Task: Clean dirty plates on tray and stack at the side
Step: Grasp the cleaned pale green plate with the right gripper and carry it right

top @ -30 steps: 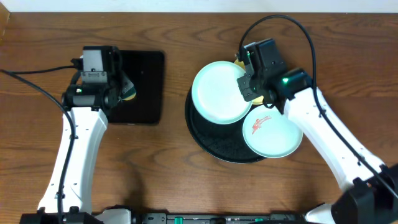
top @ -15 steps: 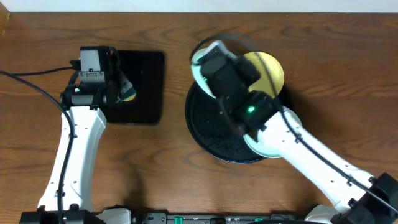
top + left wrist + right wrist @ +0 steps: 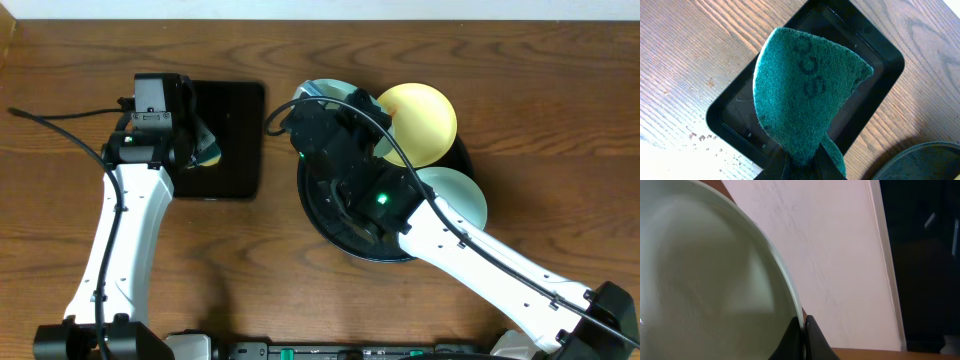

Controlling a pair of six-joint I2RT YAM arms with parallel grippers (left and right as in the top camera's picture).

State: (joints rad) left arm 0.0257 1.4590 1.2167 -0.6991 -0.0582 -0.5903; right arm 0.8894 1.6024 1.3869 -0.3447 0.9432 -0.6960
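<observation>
Above the wooden table [image 3: 260, 270], in the overhead view, we see the large round glossy black tray [image 3: 316, 205]. A pale yellow round plate [image 3: 420, 122] sits at its 1 o'clock edge and a pale mint-white round plate [image 3: 458, 195] at 4 o'clock. The right arm covers the tray's middle. A second mint-white plate [image 3: 318, 90] shows only as a pale arc at 11 o'clock, beside the wrist. At 9 o'clock, well apart, lies the small rectangular black tray [image 3: 235, 140].

From the left wrist, the left gripper [image 3: 802, 167] is clamped on a soft, coarse green scouring pad [image 3: 805, 100]. The pad stands folded above the rectangular tray's shiny well.

From the right wrist, the right gripper [image 3: 804, 332] pinches the second mint-white plate by its thin raised rim, fingers closed on the edge, with the smooth shallow bowl filling the left half of the view. We judge this plate stiff, light, glossy and slippery, perhaps breakable. A rim pinch lets it pivot, so the pad should press gently near the held edge.
</observation>
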